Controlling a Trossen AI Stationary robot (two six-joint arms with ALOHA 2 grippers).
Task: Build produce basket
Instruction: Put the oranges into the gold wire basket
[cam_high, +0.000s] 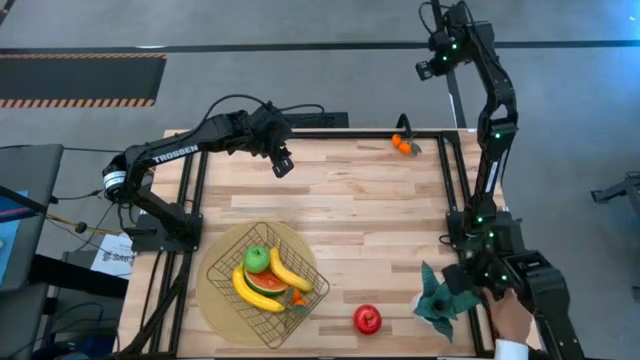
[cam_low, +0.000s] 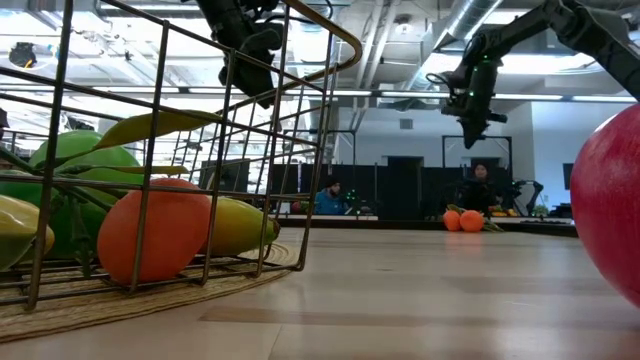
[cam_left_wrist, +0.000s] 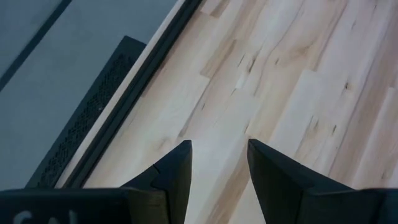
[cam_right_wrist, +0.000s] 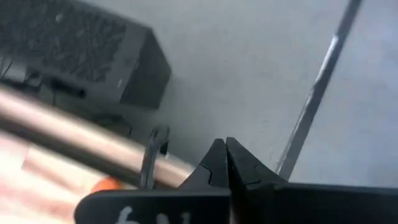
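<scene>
The dark wire basket (cam_high: 312, 262) stands on a round tan disc near the table's near-left edge. It holds a green apple (cam_high: 258, 260), two yellow bananas (cam_high: 289, 274), a red-orange wedge (cam_high: 266, 284) and a small orange fruit (cam_high: 297, 297). A shiny red fruit (cam_high: 367, 319) lies on the table to the basket's right. Two leafy oranges (cam_high: 402, 145) sit at the far edge. My left gripper (cam_high: 283, 167) (cam_left_wrist: 219, 146) hovers open over bare wood, far from the basket. My right gripper (cam_high: 425, 70) (cam_right_wrist: 225, 142) is shut, raised beyond the far edge above the oranges.
A teal spiky plant (cam_high: 437, 295) stands near the right edge, beside the right arm's base. A person's hand (cam_high: 510, 318) shows at the near-right corner. In the low view the basket (cam_low: 300, 130) fills the left and the red fruit (cam_low: 610, 210) the right.
</scene>
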